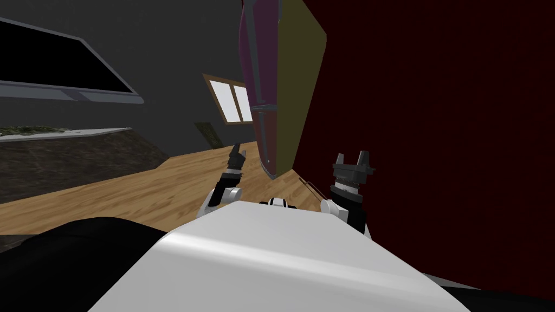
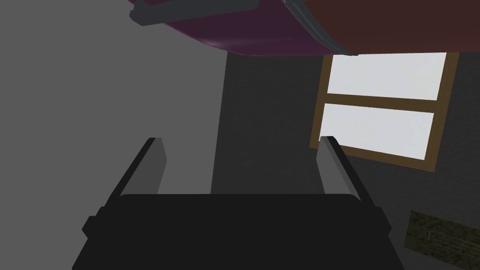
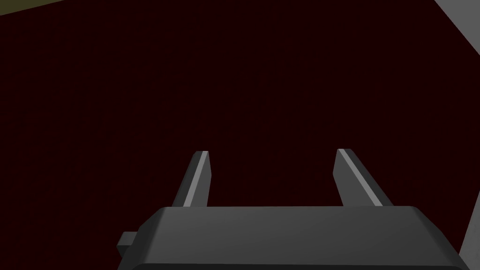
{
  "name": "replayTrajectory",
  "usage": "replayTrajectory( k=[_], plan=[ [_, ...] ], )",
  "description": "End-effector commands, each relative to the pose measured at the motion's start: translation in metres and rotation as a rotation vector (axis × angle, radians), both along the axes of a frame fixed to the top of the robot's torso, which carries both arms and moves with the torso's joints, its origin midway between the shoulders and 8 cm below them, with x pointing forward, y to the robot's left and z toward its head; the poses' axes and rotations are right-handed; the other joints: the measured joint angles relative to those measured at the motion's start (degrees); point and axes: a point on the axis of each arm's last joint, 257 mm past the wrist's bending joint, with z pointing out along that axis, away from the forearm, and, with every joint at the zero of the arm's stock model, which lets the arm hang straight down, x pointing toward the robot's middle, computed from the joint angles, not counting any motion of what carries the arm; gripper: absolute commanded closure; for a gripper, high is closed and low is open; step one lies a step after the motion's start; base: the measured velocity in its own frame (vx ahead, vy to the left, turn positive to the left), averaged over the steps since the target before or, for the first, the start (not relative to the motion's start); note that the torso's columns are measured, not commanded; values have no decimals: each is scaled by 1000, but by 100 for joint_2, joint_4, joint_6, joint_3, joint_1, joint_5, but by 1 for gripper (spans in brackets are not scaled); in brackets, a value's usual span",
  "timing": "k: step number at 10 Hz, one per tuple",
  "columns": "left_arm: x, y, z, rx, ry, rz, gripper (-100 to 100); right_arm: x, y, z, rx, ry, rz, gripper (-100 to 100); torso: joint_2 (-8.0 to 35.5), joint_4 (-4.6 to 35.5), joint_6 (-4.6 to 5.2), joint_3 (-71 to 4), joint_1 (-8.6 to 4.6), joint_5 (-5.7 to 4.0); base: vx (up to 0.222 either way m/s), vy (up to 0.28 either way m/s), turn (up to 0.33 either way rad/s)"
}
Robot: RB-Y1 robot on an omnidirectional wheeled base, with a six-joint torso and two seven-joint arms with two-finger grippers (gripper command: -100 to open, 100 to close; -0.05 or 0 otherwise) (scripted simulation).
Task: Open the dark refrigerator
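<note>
my left gripper [image 2: 241,164], right gripper [image 3: 274,176] both open | dark purple refrigerator [image 1: 260,65] door likely heavy, stiff | grab grey bar handle [image 2: 187,14]

Forearms [image 1: 329,206] are glossy white shells with black joints and a ribbed black wrist. The left gripper [image 1: 237,148] and right gripper [image 1: 352,157] are dark boxy blocks, each with two thin grey blade fingers [image 3: 200,178], lighter along one edge.

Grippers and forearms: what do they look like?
The left gripper and the right gripper each have a dark box body with two thin, grey, blade-shaped jaws. The left forearm and right forearm are white and grey with dark joints. No markings visible.
</note>
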Motion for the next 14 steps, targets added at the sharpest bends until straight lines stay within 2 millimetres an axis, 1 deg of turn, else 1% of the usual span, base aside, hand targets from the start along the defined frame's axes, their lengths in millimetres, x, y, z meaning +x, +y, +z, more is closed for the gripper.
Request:
replayTrajectory(
  k=[1, 2, 4, 5, 6, 7, 8, 9, 10, 11, 12, 13, 14],
  plan=[
    [10, 5, 14, 42, 8, 13, -100, 0, 0, 0, 0, 0, 0, 0, 1, 1, 1, 1, 0, 0, 64, -45, -16],
    [11, 5, 11, 41, 20, 15, -100, 0, 0, 0, 0, 0, 0, 0, -5, -1, 1, -2, -4, -1, 54, -34, -6],
    [18, 12, 30, 72, 11, 36, -100, 0, 0, 0, 0, 0, 0, 0, -5, -1, 1, -2, 0, 0, 63, -39, -17],
    [21, 13, 25, 69, 33, 39, -100, 0, 0, 0, 0, 0, 0, 0, -9, -2, 1, -5, -6, -1, 59, -39, -7],
    [24, 17, 36, 82, 26, 53, -100, 0, 0, 0, 0, 0, 0, 0, -5, -2, 0, -3, -2, -1, 67, -42, -14],
    [26, 17, 33, 80, 39, 55, -100, 0, 0, 0, 0, 0, 0, 0, -7, -1, 1, -4, -3, -1, 52, -38, -8],
    [28, 22, 45, 91, 30, 71, -100, 0, 0, 0, 0, 0, 0, 0, -1, 0, 0, 0, -1, 0, 60, -41, -17],
    [30, 23, 42, 89, 44, 73, -100, 0, 0, 0, 0, 0, 0, 0, -4, 0, 1, -2, -2, -1, 57, -37, -8],
    [32, 28, 54, 98, 35, 90, -100, 0, 0, 0, 0, 0, 0, 0, -3, -1, 0, -2, -1, 0, 62, -41, -12],
    [34, 29, 51, 96, 50, 93, -100, 0, 0, 0, 0, 0, 0, 0, -6, -1, 1, -3, -3, -1, 50, -36, -9],
    [35, 34, 65, 103, 35, 111, -100, 0, 0, 0, 0, 0, 0, 0, -3, -1, 1, -2, -1, 0, 69, -49, -20],
    [37, 35, 60, 100, 56, 114, -100, 0, 0, 0, 0, 0, 0, 0, -8, -1, 1, -4, -5, -1, 61, -39, -7],
    [38, 40, 73, 105, 43, 133, -100, 0, 0, 0, 0, 0, 0, 0, -5, -2, 0, -3, -1, 0, 64, -46, -18]
  ],
)
